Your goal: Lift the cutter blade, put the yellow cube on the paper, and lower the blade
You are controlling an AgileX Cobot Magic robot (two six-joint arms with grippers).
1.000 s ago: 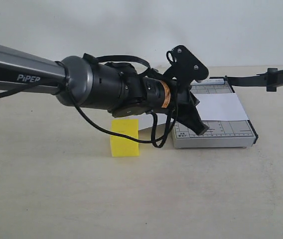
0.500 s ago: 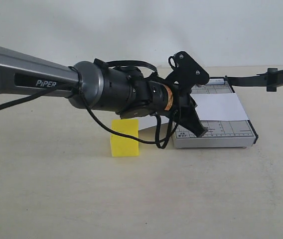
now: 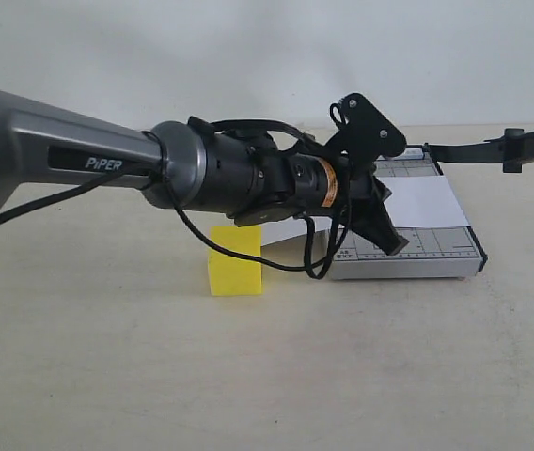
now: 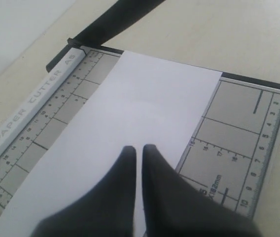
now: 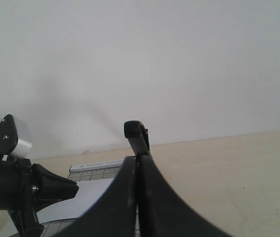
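Paper [image 4: 130, 103] lies across the grey trimmer base [image 3: 436, 252]. The left claw [image 4: 139, 148] is over it, its 2 fingers pressed almost together and gripping nothing. The right claw [image 5: 138, 160] pinches the cutter blade [image 3: 464, 150], which is raised off the base. The yellow cube [image 3: 235, 261] sits on the table [image 3: 248, 376], just left of the trimmer.

Beige table [image 3: 107, 376], yellow cube [image 3: 235, 271]; grey trimmer [image 3: 436, 246]
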